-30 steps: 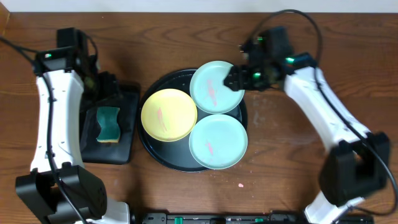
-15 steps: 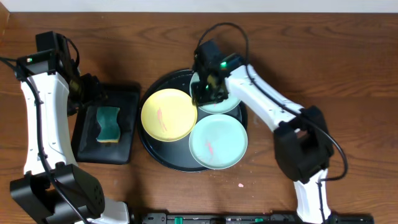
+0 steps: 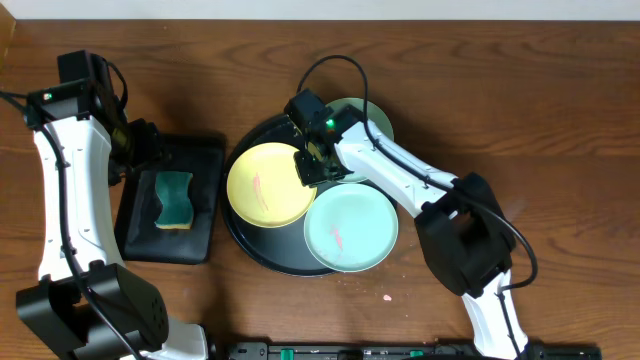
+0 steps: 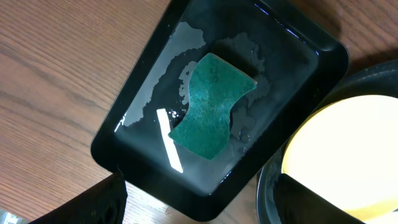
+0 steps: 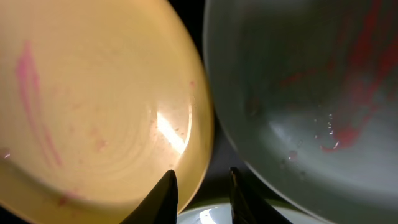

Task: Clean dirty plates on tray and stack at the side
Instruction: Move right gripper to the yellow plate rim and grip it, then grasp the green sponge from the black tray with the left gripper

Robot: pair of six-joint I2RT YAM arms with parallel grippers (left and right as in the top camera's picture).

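We find three smeared plates (image 3: pixel 350 230) on the tray (image 3: pixel 243 238), mid-tabletop. The right hand (image 5: pixel 202 196), fingers parted, straddles the yellow plate (image 3: pixel 265 185) rim. The left hand (image 3: pixel 150 148) hangs open near the sponge (image 4: pixel 214 106). Step judged: first pick-up. The next move calls for closing on the rim and lifting.

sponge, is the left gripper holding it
No, the sponge lies free in the rectangular tray, the open left gripper clear of it.

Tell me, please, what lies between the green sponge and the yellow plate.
The wet floor and wall of the rectangular black tray, then the rim of the round black tray; both overhead and left wrist views show it.
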